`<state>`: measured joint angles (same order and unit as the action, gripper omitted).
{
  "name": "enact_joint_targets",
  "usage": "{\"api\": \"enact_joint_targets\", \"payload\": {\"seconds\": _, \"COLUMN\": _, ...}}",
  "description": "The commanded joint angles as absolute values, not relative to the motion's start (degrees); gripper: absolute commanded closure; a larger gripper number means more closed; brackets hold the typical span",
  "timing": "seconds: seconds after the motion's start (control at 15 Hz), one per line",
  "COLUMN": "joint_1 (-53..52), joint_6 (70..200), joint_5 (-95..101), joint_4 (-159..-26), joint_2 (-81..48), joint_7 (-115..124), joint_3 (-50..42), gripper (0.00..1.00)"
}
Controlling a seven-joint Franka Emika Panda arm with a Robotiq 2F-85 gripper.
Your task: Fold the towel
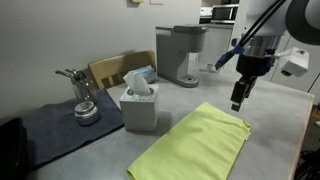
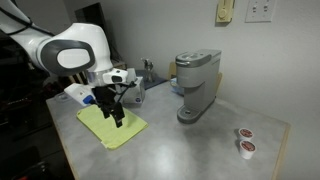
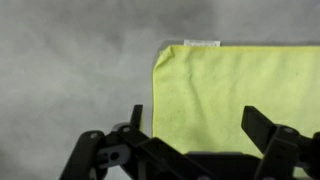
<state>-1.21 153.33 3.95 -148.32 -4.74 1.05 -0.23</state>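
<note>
The lime towel (image 1: 195, 145) lies flat and spread out on the grey table, shown in both exterior views (image 2: 112, 128). In the wrist view it fills the upper right, with a corner and a white label (image 3: 200, 43) at its far edge. My gripper (image 1: 239, 101) hangs a little above the towel's far corner, fingers pointing down (image 2: 117, 119). In the wrist view the two fingers stand wide apart (image 3: 195, 125) over the cloth with nothing between them. It is open and empty.
A grey tissue box (image 1: 139, 104) with white tissues stands beside the towel. A dark mat (image 1: 60, 125) carries a metal pot (image 1: 86, 112). A coffee machine (image 2: 196, 85) stands at the back. Two small pods (image 2: 245, 140) lie near the table edge.
</note>
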Motion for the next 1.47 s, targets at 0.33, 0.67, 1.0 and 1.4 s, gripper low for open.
{"api": "enact_joint_targets", "payload": {"seconds": 0.33, "joint_1": -1.47, "joint_6": 172.29, "joint_5": 5.05, "joint_4": -148.55, "joint_2": -14.48, "joint_7": 3.45, "joint_3": -2.64, "gripper": 0.0}}
{"api": "enact_joint_targets", "payload": {"seconds": 0.67, "joint_1": -1.06, "joint_6": 172.84, "joint_5": 4.57, "joint_4": -147.88, "joint_2": -15.8, "joint_7": 3.03, "joint_3": -2.3, "gripper": 0.0}}
{"api": "enact_joint_targets", "payload": {"seconds": 1.0, "joint_1": 0.12, "joint_6": 172.88, "joint_5": 3.47, "joint_4": -146.13, "joint_2": -18.68, "joint_7": 2.21, "joint_3": -1.92, "gripper": 0.0}}
{"api": "enact_joint_targets", "payload": {"seconds": 1.4, "joint_1": 0.93, "joint_6": 172.79, "joint_5": 2.71, "joint_4": -144.34, "joint_2": -20.71, "joint_7": 1.67, "joint_3": -1.34, "gripper": 0.0}}
